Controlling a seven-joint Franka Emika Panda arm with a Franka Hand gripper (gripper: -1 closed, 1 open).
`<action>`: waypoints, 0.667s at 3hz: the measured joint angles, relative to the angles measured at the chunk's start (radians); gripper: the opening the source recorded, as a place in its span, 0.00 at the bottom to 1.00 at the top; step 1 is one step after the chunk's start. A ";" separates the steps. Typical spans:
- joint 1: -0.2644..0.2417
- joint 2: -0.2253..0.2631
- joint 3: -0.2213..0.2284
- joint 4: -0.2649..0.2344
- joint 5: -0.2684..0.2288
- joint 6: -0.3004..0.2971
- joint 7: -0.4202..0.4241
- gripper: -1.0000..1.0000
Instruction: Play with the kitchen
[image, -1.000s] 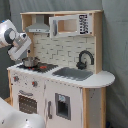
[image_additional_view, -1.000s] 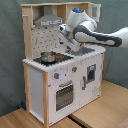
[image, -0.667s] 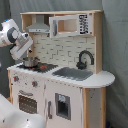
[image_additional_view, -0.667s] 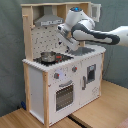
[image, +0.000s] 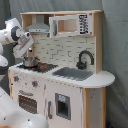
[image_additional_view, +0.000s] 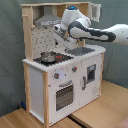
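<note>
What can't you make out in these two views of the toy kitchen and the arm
- Hand: in both exterior views, too blurred to tell its state.
- Pot contents: hidden by its rim in both exterior views.
- Kitchen base: cut off by the bottom edge in the first exterior view.

A grey-green curtain (image_additional_view: 10, 55) is hanging behind everything, and a light wooden floor (image_additional_view: 100, 107) is lying below.

You see a small metal pot (image: 29, 62) (image_additional_view: 48, 57) in both exterior views, a grey curtain (image_additional_view: 10, 60) behind, and a wooden floor (image_additional_view: 95, 115) in the second exterior view.
</note>
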 joint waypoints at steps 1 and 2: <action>-0.058 0.013 0.059 0.053 0.000 -0.014 -0.020 1.00; -0.133 0.021 0.137 0.118 0.000 -0.027 -0.048 1.00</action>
